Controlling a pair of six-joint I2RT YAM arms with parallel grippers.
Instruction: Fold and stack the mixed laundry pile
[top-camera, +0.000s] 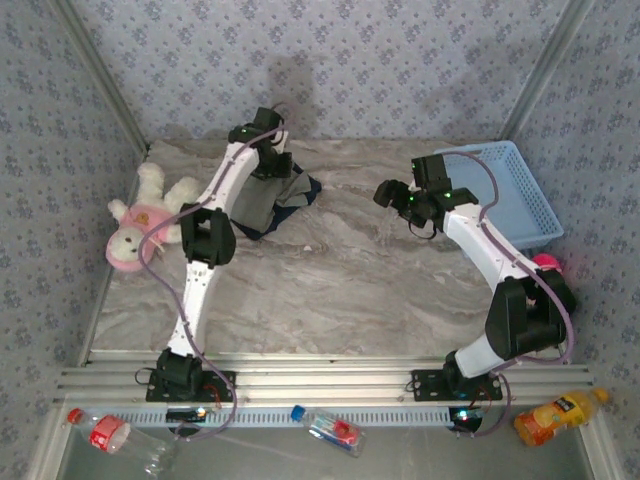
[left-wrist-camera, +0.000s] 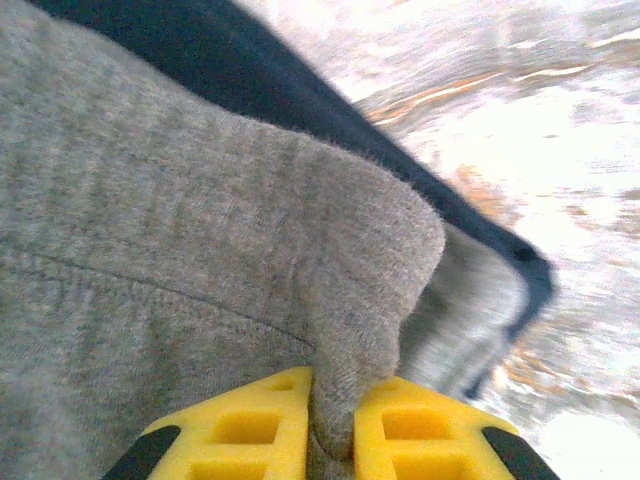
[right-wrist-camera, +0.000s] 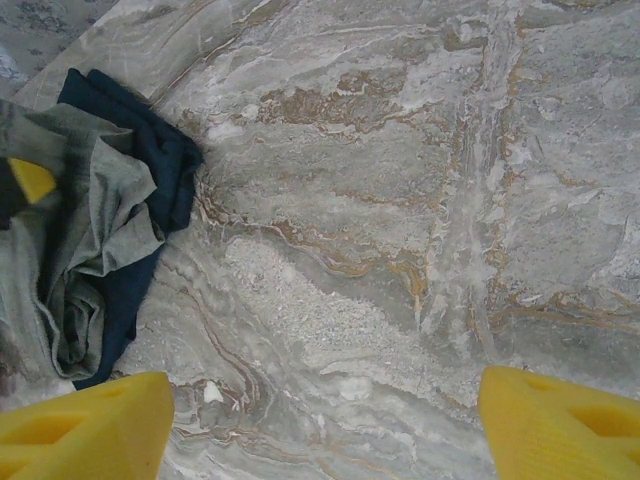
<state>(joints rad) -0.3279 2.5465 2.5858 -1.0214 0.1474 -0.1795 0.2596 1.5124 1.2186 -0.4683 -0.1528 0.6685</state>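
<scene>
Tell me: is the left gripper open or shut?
Shut: the left gripper pinches a fold of the grey garment.

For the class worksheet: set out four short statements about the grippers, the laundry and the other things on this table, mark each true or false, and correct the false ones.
1. The left gripper pinches a fold of the olive-grey garment. True.
2. The right gripper holds the navy garment. False: it is open above the bare table, beside the clothes.
3. The olive-grey garment lies on top of the navy garment. True.
4. The plush toy sits inside the blue basket. False: the toy lies at the table's left edge, and the basket stands at the far right.
</scene>
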